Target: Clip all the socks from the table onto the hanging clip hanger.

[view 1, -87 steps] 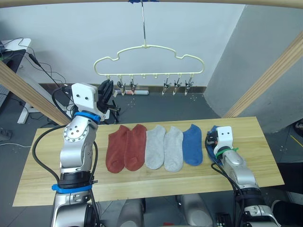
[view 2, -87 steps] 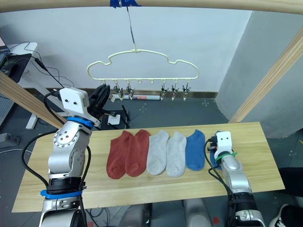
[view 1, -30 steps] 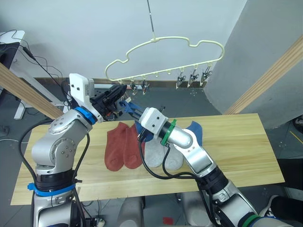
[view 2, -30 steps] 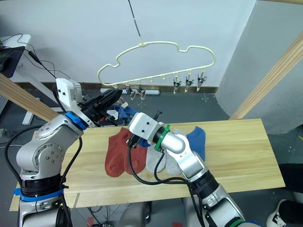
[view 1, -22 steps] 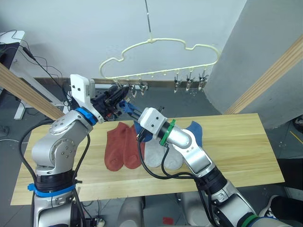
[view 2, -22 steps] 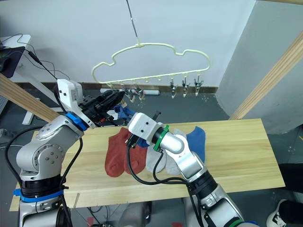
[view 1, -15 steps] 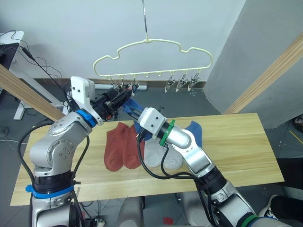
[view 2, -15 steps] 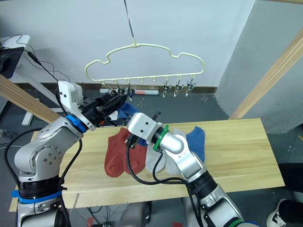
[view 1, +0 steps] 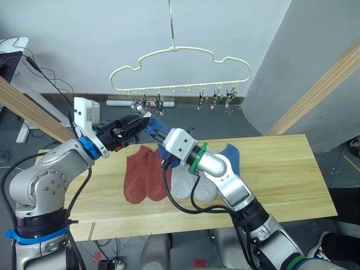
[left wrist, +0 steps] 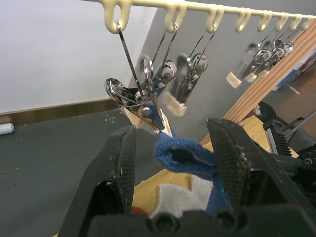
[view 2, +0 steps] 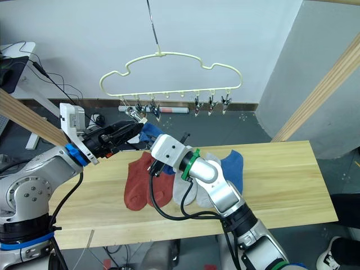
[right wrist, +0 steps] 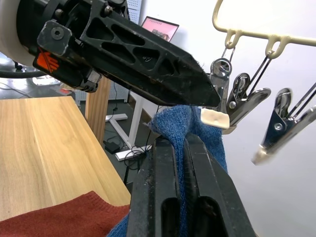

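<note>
Five socks (view 1: 194, 177) lie in a row mid-surface (view 1: 281, 185). Above its far edge the right tool (right wrist: 180, 148), clenched on a blue sock (left wrist: 185, 155), lifts it to the clip hanger's (view 1: 180, 70) leftmost clip (left wrist: 140, 103). The left tool (left wrist: 173, 148), released, flanks that clip; next, I judge, it must back away, as the clip has shut on the cuff.

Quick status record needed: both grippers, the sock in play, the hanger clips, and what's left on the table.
right gripper: shut on the blue sock, holding it up under the hanger
left gripper: open, fingers either side of the sock's raised edge, beside the end clip
clip hanger: hanging, six clips, the end one holding the blue sock
sock to clip: raised edge gripped by the end clip
table: two rust-red socks, two grey socks, one more blue one
</note>
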You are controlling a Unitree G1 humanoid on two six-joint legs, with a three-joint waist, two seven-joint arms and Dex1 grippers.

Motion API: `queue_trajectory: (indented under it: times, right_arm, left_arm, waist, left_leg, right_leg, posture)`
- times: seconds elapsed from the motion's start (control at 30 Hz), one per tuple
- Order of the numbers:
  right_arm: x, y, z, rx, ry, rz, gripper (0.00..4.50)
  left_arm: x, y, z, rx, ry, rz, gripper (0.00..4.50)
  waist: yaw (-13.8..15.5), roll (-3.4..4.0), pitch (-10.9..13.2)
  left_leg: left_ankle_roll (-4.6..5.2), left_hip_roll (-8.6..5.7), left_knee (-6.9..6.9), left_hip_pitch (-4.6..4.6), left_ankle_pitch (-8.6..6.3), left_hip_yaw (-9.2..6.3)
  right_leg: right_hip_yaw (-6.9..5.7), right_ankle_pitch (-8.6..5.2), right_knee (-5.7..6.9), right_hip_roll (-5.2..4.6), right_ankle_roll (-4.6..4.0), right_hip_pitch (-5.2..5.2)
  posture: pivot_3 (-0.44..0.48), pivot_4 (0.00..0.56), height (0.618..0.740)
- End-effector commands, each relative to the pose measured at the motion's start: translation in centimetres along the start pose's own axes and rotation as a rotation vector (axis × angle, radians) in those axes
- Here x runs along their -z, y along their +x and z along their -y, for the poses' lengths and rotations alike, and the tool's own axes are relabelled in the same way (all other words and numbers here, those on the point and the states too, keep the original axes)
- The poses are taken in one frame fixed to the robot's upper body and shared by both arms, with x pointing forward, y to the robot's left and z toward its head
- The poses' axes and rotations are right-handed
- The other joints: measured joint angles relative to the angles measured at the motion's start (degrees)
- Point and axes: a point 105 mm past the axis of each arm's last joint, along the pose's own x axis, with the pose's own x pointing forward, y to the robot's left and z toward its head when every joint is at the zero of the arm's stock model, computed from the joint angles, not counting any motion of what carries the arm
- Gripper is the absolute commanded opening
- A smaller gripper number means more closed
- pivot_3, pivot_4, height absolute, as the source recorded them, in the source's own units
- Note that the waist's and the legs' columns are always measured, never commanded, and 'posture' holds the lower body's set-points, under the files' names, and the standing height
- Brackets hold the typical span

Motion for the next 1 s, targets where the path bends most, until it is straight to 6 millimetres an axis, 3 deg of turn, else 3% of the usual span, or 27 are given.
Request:
queue_trajectory:
  times: [0.03, 0.17, 0.5, 0.73, 1.0]
  right_arm:
    - [-1.2, 0.2, -0.1, 0.006, 0.017, 0.055, 1.08]
    - [-0.9, 0.0, -0.5, -0.029, -0.011, 0.030, 2.44]
    - [-1.2, -4.6, 0.9, -0.100, -0.039, -0.037, 2.44]
    - [-2.3, -9.4, 3.6, -0.109, -0.025, -0.119, 2.44]
    - [-3.5, -11.5, 5.3, -0.079, 0.053, -0.158, 2.44]
  left_arm:
    - [-0.8, -0.2, 1.0, 0.026, 0.061, 0.021, 2.56]
    - [-0.8, -0.3, 0.8, 0.013, 0.080, 0.025, 2.56]
    - [-1.1, 0.0, 0.6, -0.075, 0.285, 0.096, 2.56]
    - [-1.8, 0.4, 3.0, -0.092, 0.370, 0.218, 2.56]
    - [-0.9, 2.1, 2.7, -0.276, 0.428, 0.328, 2.56]
  waist:
    - [0.00, 0.00, 0.00]
    - [0.00, 0.00, 0.00]
    - [0.23, -0.01, -0.01]
    - [0.43, -0.03, -0.02]
    - [0.36, -0.03, -0.02]
  left_leg:
    - [0.00, 0.00, 0.00, 0.00, 0.00, 0.00]
    - [0.00, 0.00, 0.00, 0.01, 0.00, 0.00]
    - [0.00, -0.01, 0.03, -0.02, 0.00, 0.02]
    - [0.18, -0.02, 0.23, -0.08, -0.09, 0.05]
    - [0.31, -0.07, 0.73, -0.05, -0.13, 0.06]
  right_leg:
    - [0.00, 0.00, 0.00, 0.00, 0.00, 0.00]
    - [0.00, 0.01, 0.01, 0.00, -0.01, 0.00]
    - [0.02, 0.02, 0.00, -0.01, 0.00, 0.00]
    - [0.07, 0.11, 0.03, -0.01, 0.07, 0.04]
    - [0.10, 0.19, 0.46, 0.02, 0.11, 0.12]
  posture:
    - [-0.135, 0.325, 0.733]
    - [-0.137, 0.322, 0.733]
    - [-0.151, 0.325, 0.733]
    - [-0.160, 0.317, 0.733]
    - [-0.184, 0.322, 0.733]
